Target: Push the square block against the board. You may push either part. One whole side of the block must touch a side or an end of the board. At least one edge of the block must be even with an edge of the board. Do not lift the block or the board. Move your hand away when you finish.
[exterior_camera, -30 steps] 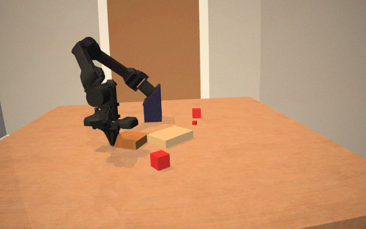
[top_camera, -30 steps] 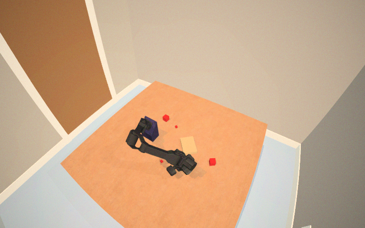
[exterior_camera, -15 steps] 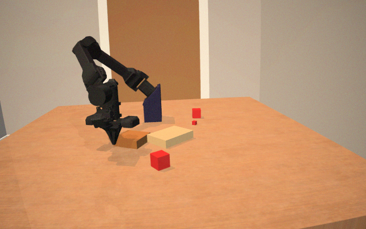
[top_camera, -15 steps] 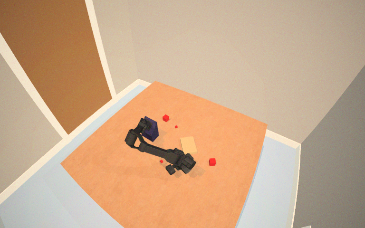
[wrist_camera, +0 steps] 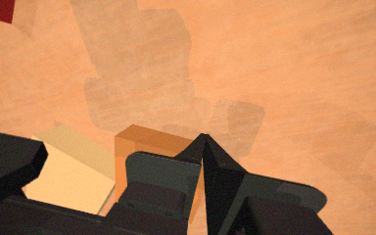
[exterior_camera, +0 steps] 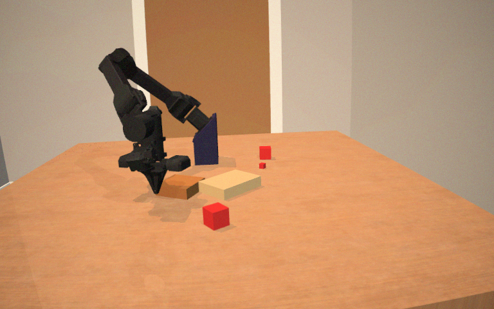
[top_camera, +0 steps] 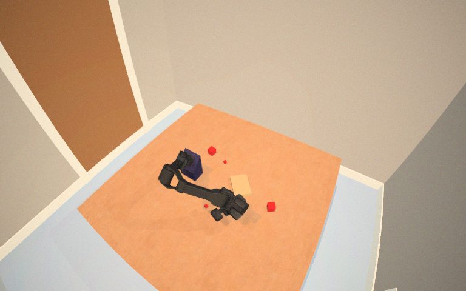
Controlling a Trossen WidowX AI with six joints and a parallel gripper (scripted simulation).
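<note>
The orange-brown square block (exterior_camera: 180,185) (wrist_camera: 147,141) lies flat on the table, at the left end of the cream board (exterior_camera: 229,183) (top_camera: 240,183) (wrist_camera: 73,171). The two are touching or nearly so; I cannot tell whether their sides are flush. My gripper (exterior_camera: 155,189) (wrist_camera: 204,137) is shut and empty. It points straight down with its tip near the table, against the side of the block away from the board. In the top view my wrist (top_camera: 237,204) hides the block.
A large red cube (exterior_camera: 215,215) (top_camera: 270,206) sits in front of the block and board. Two more red cubes (exterior_camera: 265,152) (exterior_camera: 262,165) lie behind the board. A tiny red cube (top_camera: 205,205) lies beside the arm. The arm's navy base (exterior_camera: 206,143) (top_camera: 192,166) stands behind.
</note>
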